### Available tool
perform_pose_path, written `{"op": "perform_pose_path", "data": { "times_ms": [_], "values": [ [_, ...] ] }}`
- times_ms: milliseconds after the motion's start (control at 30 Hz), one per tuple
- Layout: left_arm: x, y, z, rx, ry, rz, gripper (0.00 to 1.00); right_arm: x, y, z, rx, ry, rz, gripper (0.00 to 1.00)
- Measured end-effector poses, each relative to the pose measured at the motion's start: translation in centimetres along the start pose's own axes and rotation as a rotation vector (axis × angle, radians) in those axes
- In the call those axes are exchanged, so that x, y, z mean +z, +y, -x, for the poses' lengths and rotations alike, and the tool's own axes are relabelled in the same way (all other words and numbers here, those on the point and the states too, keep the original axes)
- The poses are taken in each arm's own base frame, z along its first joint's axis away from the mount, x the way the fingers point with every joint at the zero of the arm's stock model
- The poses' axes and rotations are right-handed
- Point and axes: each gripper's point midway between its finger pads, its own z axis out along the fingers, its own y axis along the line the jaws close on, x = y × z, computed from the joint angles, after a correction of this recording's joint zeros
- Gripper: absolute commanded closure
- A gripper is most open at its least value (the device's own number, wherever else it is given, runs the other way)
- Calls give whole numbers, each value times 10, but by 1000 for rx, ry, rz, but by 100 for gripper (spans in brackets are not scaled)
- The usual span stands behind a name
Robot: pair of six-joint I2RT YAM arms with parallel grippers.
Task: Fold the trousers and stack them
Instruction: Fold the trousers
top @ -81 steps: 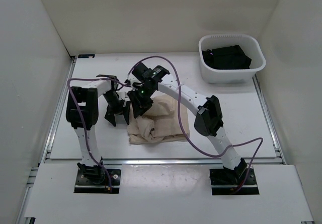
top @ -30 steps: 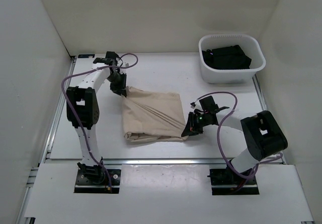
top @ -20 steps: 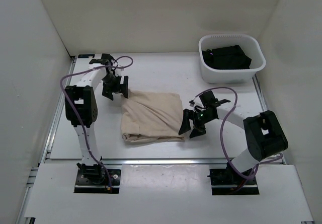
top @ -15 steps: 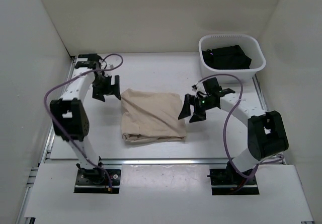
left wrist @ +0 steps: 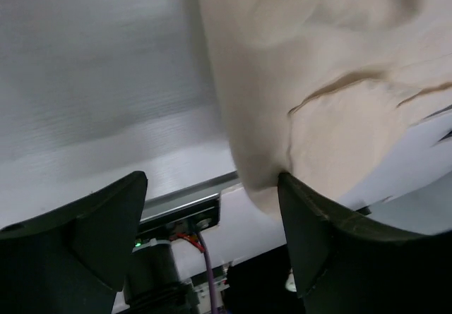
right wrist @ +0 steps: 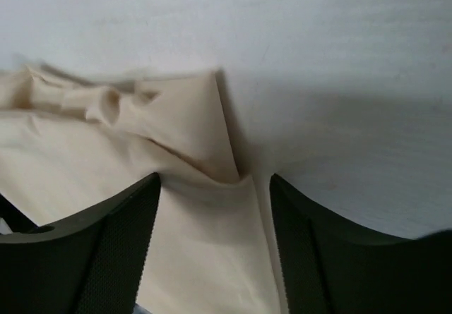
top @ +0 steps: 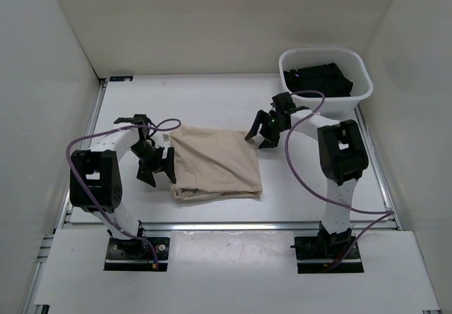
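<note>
The trousers are lying folded into a rough square in the middle of the table. They are wrinkled, and a thicker, bunched edge is running along the near side. In my judgement you are handling light, soft cloth. It is likely to sag and slip open if lifted by one layer, so be taking hold at the corners, through every layer. The left gripper is hovering just beside the left edge, jaws spread, holding nothing. The right gripper is sitting at the far right corner, also spread and empty. A bin holding dark clothing is standing well apart, far right. Both wrist views are showing blur. The layer count, the waist's position and the underside are not showing.
</note>
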Motion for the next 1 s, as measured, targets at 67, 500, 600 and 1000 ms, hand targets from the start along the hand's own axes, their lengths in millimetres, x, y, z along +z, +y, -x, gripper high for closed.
{"op": "perform_pose_path", "data": {
  "times_ms": [67,500,600,1000],
  "values": [
    [2,-4,2,1,-2,-20,31,5,2,9,25,-31,7,52],
    [46,-7,-38,39,133,-31,86,13,-20,19,323,-174,-26,100],
    [49,0,-40,44,122,-1,86,6,-26,22,376,-214,-44,100],
    [12,-1,-20,73,24,67,20,-21,-7,45,167,-251,-18,25]
  ]
}}
